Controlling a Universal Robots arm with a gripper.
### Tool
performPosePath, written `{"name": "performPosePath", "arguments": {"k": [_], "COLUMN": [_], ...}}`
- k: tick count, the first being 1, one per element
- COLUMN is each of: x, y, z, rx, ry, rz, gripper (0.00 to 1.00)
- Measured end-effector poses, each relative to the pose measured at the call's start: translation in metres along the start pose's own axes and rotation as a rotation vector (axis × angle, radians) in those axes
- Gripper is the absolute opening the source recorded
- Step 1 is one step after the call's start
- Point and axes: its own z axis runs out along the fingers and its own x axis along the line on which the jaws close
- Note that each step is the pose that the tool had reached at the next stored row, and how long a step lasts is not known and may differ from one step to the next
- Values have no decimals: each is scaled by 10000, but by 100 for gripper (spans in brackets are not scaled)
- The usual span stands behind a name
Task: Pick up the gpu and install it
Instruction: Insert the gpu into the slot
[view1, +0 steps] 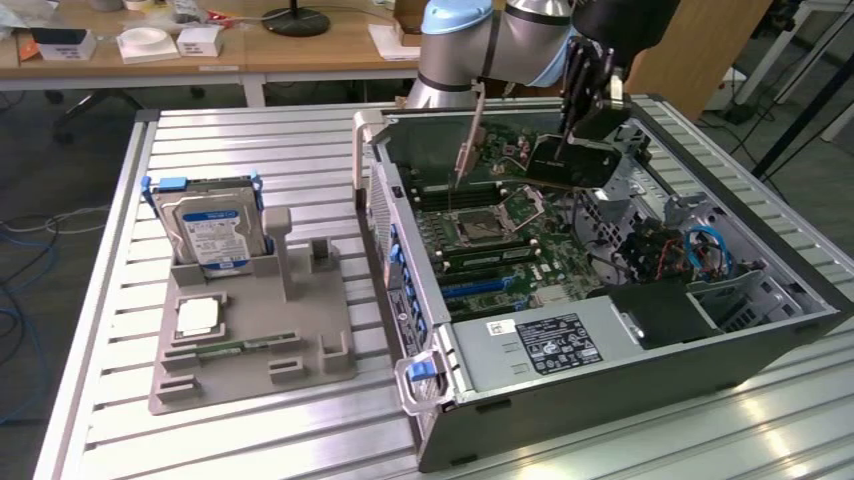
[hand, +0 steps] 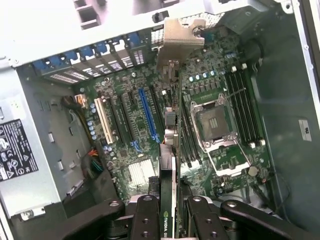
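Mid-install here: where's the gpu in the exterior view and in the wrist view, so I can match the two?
Exterior view: the gpu hangs under the claw, above the motherboard, toward the exterior view's right.
Wrist view: the gpu is seen edge-on, running from the claw out to its pale bracket.
Shared landmark: the CPU socket, beside the card.

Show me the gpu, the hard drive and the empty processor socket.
gpu (hand: 177, 37): wrist view, on its pale metal bracket.
hard drive (view1: 211, 238): exterior view, on its blue label.
processor socket (hand: 215, 122): wrist view, on the socket's bare middle.
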Motion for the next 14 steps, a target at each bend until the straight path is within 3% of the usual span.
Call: {"name": "performPosePath", "arguments": {"k": [10, 14], "x": [-1, -1], "y": [-2, -2], "z": [0, 0], "rx": [-28, -30], "ry": [-10, -11], "rz": [-1058, -1116], "gripper": [26, 26]}}
